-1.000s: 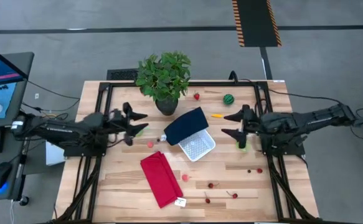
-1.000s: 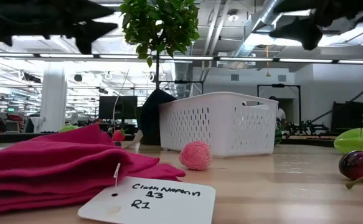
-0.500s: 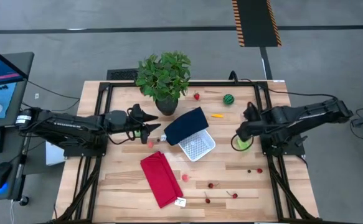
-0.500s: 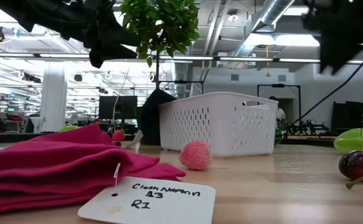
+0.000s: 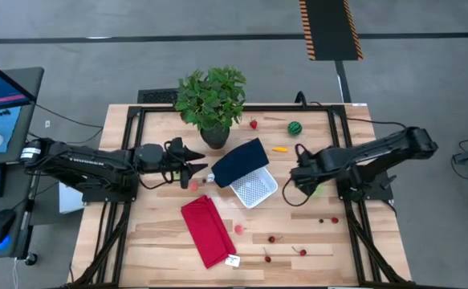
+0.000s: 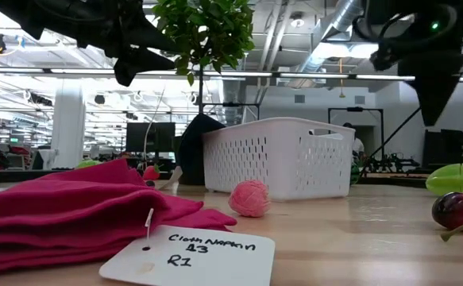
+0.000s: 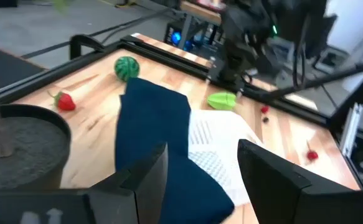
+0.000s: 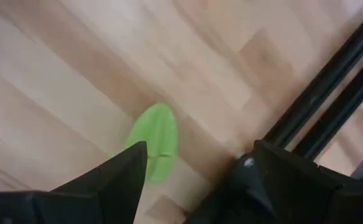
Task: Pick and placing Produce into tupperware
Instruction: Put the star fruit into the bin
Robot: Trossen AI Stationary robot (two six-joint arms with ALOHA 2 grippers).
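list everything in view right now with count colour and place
container: 1, white, table middle
cloth: 1, navy, draped over the container
potted plant: 1, green, far side
cloth: 1, red, near side, tagged
strawberry: 1, red, far edge
melon: 1, striped dark green, far edge
carrot: 1, orange, beside the navy cloth
green piece: 1, below the right gripper
cherries: several, red, near right
left gripper: fingers open, by the navy cloth
right gripper: fingers open, over the green piece
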